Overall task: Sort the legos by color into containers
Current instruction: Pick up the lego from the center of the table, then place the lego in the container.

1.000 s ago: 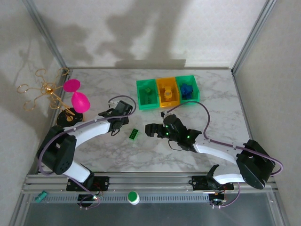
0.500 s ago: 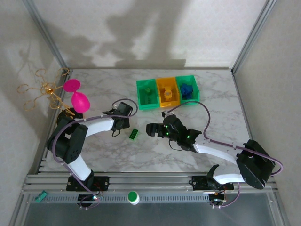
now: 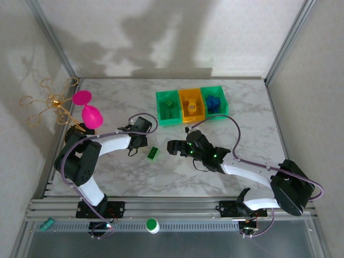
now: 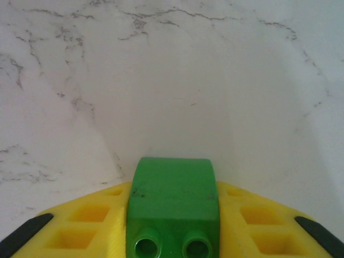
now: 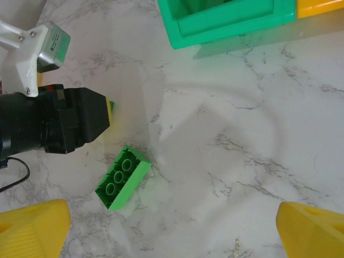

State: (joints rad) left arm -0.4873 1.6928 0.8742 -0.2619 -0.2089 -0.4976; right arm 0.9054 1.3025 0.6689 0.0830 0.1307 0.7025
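The left claw [image 3: 132, 150] is clamped on a curved green lego [image 4: 172, 188]. In the left wrist view the brick sits between the 2 yellow fingers [image 4: 86, 220], touching both, with its 2 studs toward the camera and the bare marble table [image 4: 172, 80] beyond it.

A flat green lego [image 3: 153, 153] lies upside down on the table just to the right of that claw and apart from it.

The right claw [image 3: 174, 147] is spread wide and grips nothing. In the right wrist view its yellow fingertips [image 5: 32, 231] sit at the 2 lower corners, and the flat green lego lies ahead of them, nearer one finger than the other.

The 3 containers [image 3: 171, 123] stand in a row ahead of the right claw, well apart from it, and ahead and to the right of the left claw. They are green, yellow-orange and green, and the far-right one holds blue legos [image 3: 214, 102].

A pink goblet is off to the left of the left claw.
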